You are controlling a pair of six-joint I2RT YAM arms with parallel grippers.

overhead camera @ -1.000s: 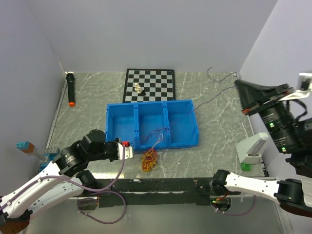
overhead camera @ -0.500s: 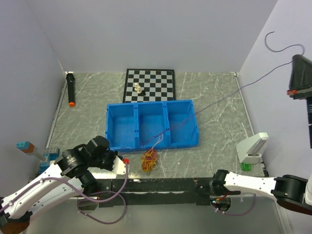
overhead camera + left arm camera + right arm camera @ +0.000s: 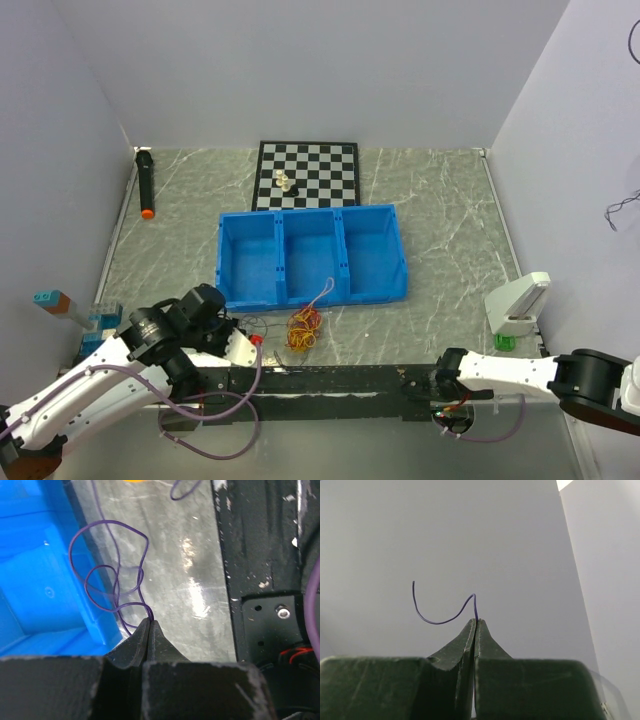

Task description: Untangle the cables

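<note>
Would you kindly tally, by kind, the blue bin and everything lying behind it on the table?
Blue bin: 1
Chessboard: 1
Chess pieces: 2
Black microphone: 1
Total: 5

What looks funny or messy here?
The wires lie in a tangled bunch beside the blue bin. One purple wire is pinched in the right fingers and curls in the air, with only wall behind it.
</note>
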